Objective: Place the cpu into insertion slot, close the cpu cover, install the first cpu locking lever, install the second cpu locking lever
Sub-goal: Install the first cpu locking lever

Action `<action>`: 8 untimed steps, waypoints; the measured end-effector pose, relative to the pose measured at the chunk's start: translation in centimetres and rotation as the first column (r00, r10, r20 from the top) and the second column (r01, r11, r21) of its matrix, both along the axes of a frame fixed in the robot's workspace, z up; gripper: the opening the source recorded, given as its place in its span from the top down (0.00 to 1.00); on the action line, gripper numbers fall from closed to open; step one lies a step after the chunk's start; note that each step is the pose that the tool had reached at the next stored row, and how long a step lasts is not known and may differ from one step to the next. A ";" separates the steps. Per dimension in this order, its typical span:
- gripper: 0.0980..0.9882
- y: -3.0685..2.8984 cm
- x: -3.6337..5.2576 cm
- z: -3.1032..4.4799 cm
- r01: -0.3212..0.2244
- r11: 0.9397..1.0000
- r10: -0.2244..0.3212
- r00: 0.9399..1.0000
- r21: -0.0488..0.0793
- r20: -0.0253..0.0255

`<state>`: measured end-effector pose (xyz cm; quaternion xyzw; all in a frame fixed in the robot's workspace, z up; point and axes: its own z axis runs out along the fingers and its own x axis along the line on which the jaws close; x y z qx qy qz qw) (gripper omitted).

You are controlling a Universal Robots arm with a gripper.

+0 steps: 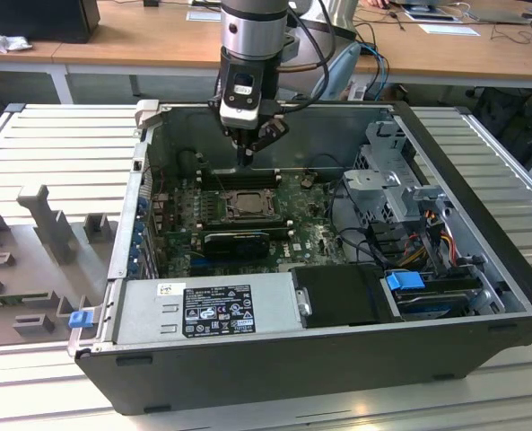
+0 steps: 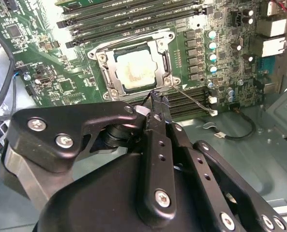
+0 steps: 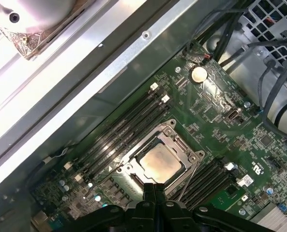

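A slatted tabletop (image 1: pixel 59 135) carries the open case (image 1: pixel 337 368); inside, the cover (image 2: pixel 107 65) lies shut over the cpu (image 2: pixel 133 71); the gripper (image 2: pixel 158 99) hangs just beside it, fingers (image 3: pixel 149 193) pinched narrow, seemingly empty; the loose lever (image 2: pixel 196 102) might spring aside if nudged off-line.

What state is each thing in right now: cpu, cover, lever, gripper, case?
cpu: seated in the insertion slot, metal top showing.
cpu cover: down flat, framing the chip.
locking lever: one wire lever swung out over the memory slots; looks unlatched.
gripper: shut, holding nothing, tips at the socket corner by that lever.
computer case: on its side, open.
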<state>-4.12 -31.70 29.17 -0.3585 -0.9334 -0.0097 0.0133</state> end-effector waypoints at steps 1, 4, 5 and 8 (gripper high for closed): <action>0.99 0.00 0.00 0.00 -0.005 1.000 0.005 1.000 0.000 0.000; 0.99 0.00 0.00 0.00 -0.034 0.999 0.034 0.999 0.000 0.000; 0.99 0.00 0.00 0.00 -0.050 0.999 0.050 0.999 0.000 0.000; 0.99 0.00 0.00 0.00 -0.083 0.997 0.083 0.997 0.000 0.000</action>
